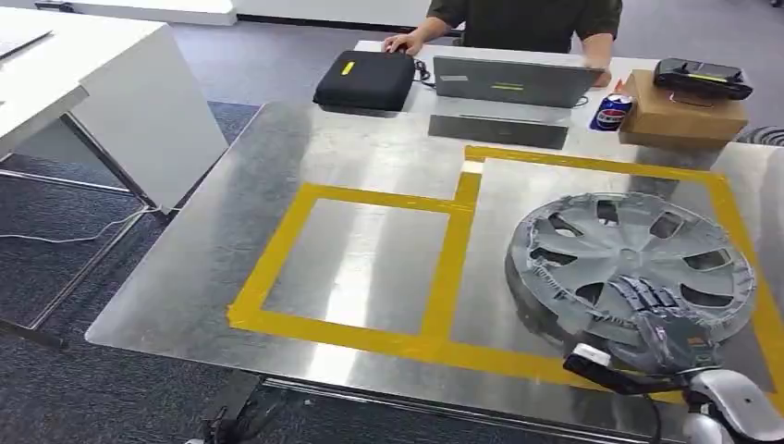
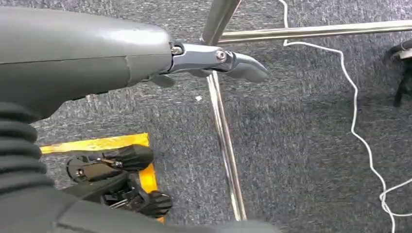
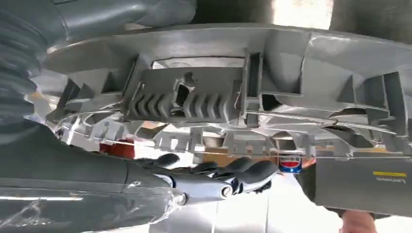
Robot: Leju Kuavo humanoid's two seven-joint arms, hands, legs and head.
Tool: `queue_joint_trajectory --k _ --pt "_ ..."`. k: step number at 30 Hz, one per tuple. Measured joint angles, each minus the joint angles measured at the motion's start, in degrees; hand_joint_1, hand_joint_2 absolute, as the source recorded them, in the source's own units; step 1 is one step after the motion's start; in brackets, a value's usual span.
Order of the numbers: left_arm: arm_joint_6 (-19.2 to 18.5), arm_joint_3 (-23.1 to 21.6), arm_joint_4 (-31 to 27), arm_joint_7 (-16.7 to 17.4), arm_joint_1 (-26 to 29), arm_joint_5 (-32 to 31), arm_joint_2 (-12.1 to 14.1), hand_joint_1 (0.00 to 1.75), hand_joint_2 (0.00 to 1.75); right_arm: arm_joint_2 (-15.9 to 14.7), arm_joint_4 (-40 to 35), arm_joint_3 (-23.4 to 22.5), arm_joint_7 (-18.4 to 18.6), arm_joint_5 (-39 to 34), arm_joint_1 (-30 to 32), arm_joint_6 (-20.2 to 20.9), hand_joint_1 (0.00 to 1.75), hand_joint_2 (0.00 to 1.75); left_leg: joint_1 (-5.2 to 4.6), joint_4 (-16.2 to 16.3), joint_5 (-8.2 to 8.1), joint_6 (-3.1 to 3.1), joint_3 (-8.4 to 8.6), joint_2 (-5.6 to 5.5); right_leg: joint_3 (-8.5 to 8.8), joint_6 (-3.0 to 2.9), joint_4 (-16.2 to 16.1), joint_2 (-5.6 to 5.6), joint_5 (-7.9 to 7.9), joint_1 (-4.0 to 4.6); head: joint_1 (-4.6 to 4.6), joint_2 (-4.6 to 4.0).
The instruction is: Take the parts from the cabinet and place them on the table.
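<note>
A grey wheel cover was found on the metal table, inside the right-hand of two rectangles marked out in yellow tape, its near edge raised off the surface. It was gripped at that near rim by the right hand, the fingers being laid over the top face; in the right wrist view the thumb was seen below the ribbed underside of the cover. The left-hand rectangle was noted to hold nothing. The left hand was recorded hanging over grey carpet, holding nothing, with its fingers extended. At the far edge were observed a black case, a laptop, a cola can and a cardboard box bearing a black device. A person was seated behind them.
</note>
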Motion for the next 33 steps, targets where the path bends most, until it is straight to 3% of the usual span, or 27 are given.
queue_joint_trajectory --k 7,28,33 --pt "0.4 -0.1 0.0 -0.2 0.0 1.0 0.0 0.0 0.0 0.0 -3.5 -0.8 -3.7 -7.5 2.1 2.6 0.0 1.75 0.0 0.0 0.08 0.04 -0.14 0.0 0.14 0.08 0.0 -0.02 0.12 0.0 0.02 0.02" --pt "0.5 -0.1 0.0 -0.3 0.0 1.1 0.0 0.0 0.0 0.0 -6.5 -0.8 -4.0 -8.3 3.9 3.2 0.0 1.75 0.0 0.0 0.1 0.06 -0.35 0.0 -0.04 0.09 0.0 -0.02 0.12 -0.01 0.0 0.02" --pt "0.9 -0.1 0.0 -0.5 0.1 1.9 0.0 0.0 0.0 0.0 -9.7 -0.5 -5.2 -11.8 5.0 4.7 0.0 1.75 0.0 0.0 0.1 0.06 -0.39 0.0 -0.06 0.09 0.0 -0.02 0.12 0.0 0.0 0.02"
